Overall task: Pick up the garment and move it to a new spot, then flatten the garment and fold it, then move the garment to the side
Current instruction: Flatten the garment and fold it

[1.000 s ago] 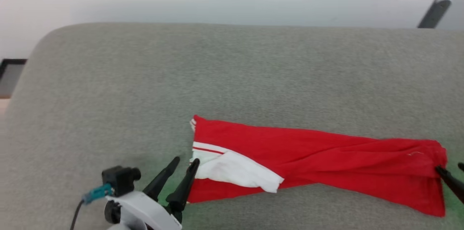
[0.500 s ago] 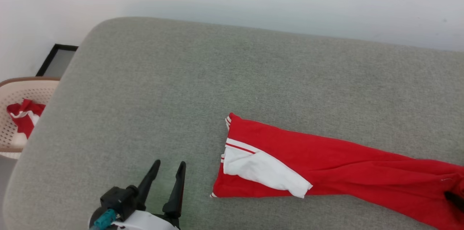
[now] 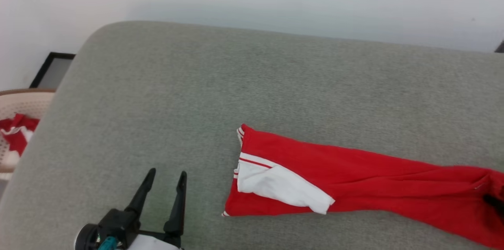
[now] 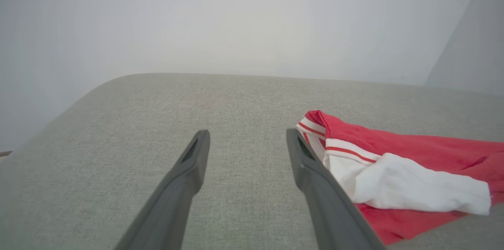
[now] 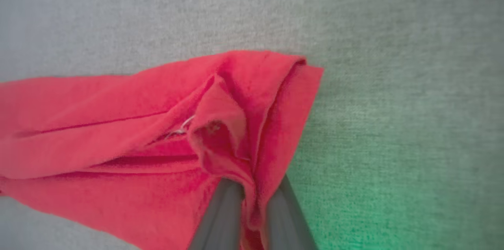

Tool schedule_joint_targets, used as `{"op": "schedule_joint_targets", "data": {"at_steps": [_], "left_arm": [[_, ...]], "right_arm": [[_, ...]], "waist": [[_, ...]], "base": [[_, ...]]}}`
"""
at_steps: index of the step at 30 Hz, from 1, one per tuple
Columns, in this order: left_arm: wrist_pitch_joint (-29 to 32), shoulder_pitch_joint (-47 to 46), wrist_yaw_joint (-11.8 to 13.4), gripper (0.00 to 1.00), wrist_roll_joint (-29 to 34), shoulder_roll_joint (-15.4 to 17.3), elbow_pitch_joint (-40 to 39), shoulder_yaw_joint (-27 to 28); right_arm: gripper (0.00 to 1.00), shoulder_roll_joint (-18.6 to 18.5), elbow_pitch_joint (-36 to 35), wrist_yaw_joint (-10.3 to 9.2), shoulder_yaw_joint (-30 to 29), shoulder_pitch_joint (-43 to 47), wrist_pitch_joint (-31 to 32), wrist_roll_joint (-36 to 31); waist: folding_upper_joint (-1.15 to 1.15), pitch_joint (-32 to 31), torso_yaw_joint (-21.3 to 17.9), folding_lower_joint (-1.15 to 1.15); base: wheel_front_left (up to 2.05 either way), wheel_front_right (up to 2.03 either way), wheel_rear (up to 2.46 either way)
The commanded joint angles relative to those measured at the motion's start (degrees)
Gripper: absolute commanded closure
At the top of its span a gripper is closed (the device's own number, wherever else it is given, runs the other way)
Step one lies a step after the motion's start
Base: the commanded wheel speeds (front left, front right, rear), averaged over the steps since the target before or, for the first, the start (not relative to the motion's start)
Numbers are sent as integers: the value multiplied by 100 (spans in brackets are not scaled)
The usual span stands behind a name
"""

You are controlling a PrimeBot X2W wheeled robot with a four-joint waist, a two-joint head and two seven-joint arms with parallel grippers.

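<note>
Your right gripper [image 5: 252, 191] is pinched shut on a bunched red fold at one end of the garment [image 3: 354, 179], which lies stretched long across the front right of the gray cushion [image 3: 197, 84]. Your left gripper [image 3: 167, 172] is spread wide and empty, nearer the cushion's front left, just beside the white sleeve end. I'd grab that sleeve corner too before lifting, otherwise it'll probably drag and twist.

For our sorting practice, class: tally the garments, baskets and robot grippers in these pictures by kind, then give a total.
Baskets: 1, pale basket
Garments: 2, red shirt and red-white cloth
Grippers: 2, left gripper and right gripper
Total: 5
</note>
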Motion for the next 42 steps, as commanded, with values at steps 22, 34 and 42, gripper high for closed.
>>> {"op": "schedule_joint_targets", "data": {"at_steps": [22,34,42], "left_arm": [[-6,184,-38,0,-116,-119,31,97],[-6,230,-38,0,-254,-165,133,-127],[-6,186,-39,0,-258,-232,131,-224]], "right_arm": [[100,-1080,-1120,-16,-509,670,-927,43],[100,-56,-3164,-16,-9,139,-424,-1247],[100,859,-2922,-16,19,-263,-43,-1992]], "waist": [[0,-25,-669,0],[0,-132,-232,0],[0,3,209,0]], "base": [[0,0,0],[0,0,0],[0,0,0]]}}
